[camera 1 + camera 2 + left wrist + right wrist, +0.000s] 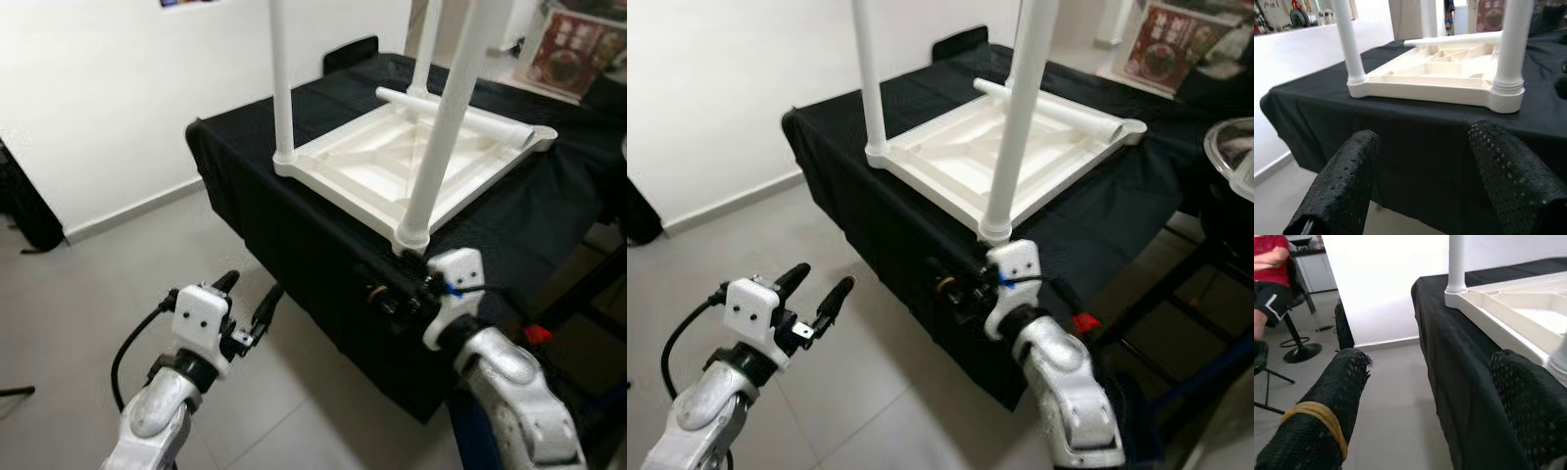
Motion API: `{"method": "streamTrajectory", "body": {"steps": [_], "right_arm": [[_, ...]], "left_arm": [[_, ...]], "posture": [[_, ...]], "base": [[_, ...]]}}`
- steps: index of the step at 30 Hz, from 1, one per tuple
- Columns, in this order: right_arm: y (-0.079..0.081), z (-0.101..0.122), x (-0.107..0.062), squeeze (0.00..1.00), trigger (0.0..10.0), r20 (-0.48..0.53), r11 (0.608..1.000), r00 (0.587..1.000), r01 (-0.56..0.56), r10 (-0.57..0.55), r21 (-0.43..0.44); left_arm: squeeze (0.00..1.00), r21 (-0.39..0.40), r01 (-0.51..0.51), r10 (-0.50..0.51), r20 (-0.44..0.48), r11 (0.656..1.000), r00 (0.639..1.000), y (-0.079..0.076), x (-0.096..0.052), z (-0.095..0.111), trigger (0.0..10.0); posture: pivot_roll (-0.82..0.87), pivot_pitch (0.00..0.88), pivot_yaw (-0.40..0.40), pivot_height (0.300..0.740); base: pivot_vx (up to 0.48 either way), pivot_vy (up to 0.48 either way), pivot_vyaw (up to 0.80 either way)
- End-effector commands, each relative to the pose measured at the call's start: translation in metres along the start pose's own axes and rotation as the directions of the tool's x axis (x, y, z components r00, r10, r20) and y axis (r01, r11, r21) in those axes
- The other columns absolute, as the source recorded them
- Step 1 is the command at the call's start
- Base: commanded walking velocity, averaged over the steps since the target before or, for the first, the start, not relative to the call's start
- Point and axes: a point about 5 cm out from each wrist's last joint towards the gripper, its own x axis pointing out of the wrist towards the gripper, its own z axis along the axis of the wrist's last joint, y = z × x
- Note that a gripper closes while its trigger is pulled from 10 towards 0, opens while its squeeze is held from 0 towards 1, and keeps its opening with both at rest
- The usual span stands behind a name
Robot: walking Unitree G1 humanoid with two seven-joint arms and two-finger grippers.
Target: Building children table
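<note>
Left arm: the silver forearm reaches forward and up from the lower left; the left gripper (250,302) hangs over the grey tiled floor (118,284), short of the table's draped side.
Left fingers: the two black fingers (1342,191) stand apart with nothing between them, pointing at the table edge.
Right arm: the silver forearm rises from the lower right; the right gripper (955,284) hovers in the air just in front of the near corner of the white table top, higher than the black-draped top.
Right fingers: apart and holding nothing; one black finger (1315,421) wears a yellow rubber band (1322,417).
Task thing: the white plastic children's table (411,157) lies upside down on the black-draped table (294,225), its ribbed underside facing up.
Legs: white round legs stand upright in the corner sockets, the near corner leg (441,137) right by the right gripper and the left corner leg (281,88) further back; one loose white leg (1048,108) lies across the far side of the underside.
In the way: no cloth; both grippers are higher than the draped table top.
Surroundings: a white wall (98,98) behind the floor.
Right wrist view: a seated person in a red shirt and black shorts (1268,269), and a black stool (1300,340).
Right eye view: a round clear container (1232,157) at the right edge.
</note>
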Motion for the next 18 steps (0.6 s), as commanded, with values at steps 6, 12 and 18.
{"method": "streamTrajectory", "body": {"steps": [6, 12, 18], "right_arm": [[0.0019, -0.0064, -0.004, 0.0, 10.0, -0.042, 1.0, 0.999, 0.005, -0.006, -0.011], [-0.0007, -0.003, -0.0055, 0.0, 10.0, -0.031, 1.0, 0.999, -0.019, 0.019, 0.002], [0.0085, 0.003, -0.0055, 0.0, 10.0, -0.041, 0.99, 0.992, -0.118, 0.115, -0.072]], "left_arm": [[0.0, -0.032, 0.005, -0.005, -0.008, 0.999, 1.0, -0.0027, 0.0011, 0.0003, 10.0], [0.0, -0.025, 0.008, -0.008, 0.012, 1.0, 1.0, -0.0033, 0.0018, 0.0056, 10.0], [0.0, -0.022, 0.017, -0.017, 0.019, 1.0, 1.0, -0.0031, 0.0032, 0.0083, 10.0]], "posture": [[-0.06, 0.1, 0.007, 0.74], [-0.05, 0.096, 0.003, 0.74], [-0.05, 0.092, 0.005, 0.74]], "base": [[0.0, -0.157, 0.0], [0.162, 0.0, 0.27], [0.363, 0.0, 0.47]]}}
